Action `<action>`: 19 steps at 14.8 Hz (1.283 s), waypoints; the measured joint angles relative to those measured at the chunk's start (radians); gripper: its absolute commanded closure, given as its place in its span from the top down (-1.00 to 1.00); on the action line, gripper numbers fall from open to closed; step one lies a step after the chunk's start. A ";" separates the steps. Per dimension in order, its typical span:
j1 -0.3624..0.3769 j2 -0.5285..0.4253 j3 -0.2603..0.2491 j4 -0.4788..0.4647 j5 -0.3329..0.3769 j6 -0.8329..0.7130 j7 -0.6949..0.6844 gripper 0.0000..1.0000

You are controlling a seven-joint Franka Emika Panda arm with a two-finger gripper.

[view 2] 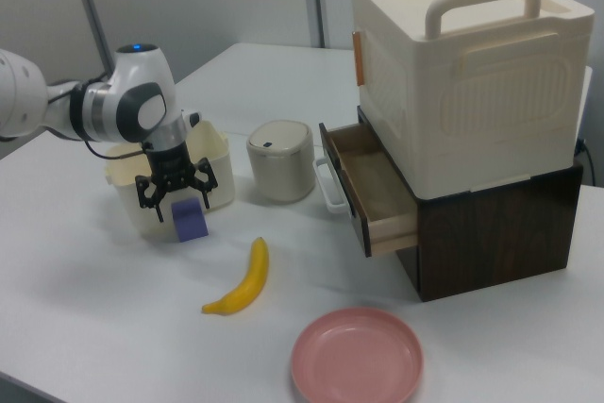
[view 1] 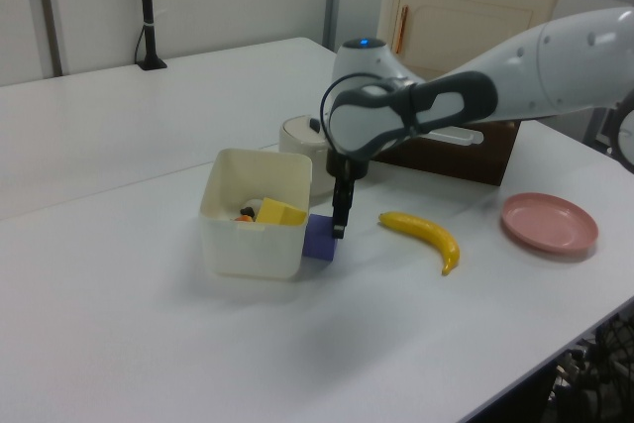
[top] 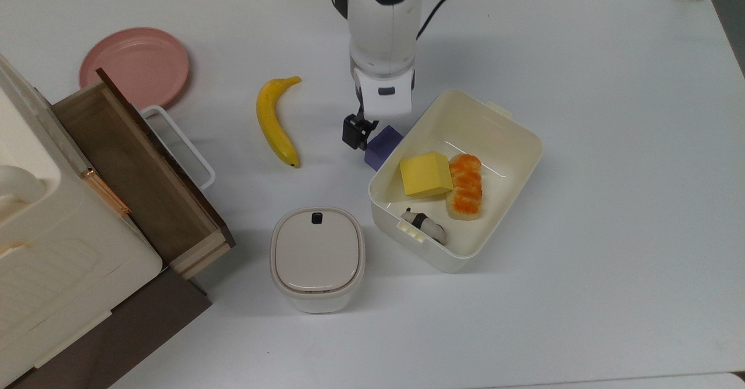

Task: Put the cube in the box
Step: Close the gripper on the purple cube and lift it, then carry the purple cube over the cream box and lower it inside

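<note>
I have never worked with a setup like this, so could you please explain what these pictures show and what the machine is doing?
This is one white robot arm with a two-finger gripper, filmed at one moment by three cameras: one from above, two from the sides. The gripper's fingers are spread open just above a small purple-blue cube, holding nothing. The cube sits on the white table, against the outside of a cream box. That box already holds a yellow block, an orange-topped toy food piece and a small black-and-white item. Also on the table: a banana, a pink plate, a lidded white bin and a cabinet with an open wooden drawer.
</note>
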 measured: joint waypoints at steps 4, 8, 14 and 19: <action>0.015 0.051 0.000 0.000 -0.031 0.054 0.055 0.68; 0.028 0.064 0.000 0.003 -0.035 0.060 0.098 0.31; 0.020 0.042 -0.011 0.019 -0.037 0.054 0.105 0.32; -0.064 -0.056 -0.018 0.079 -0.043 -0.113 0.006 0.33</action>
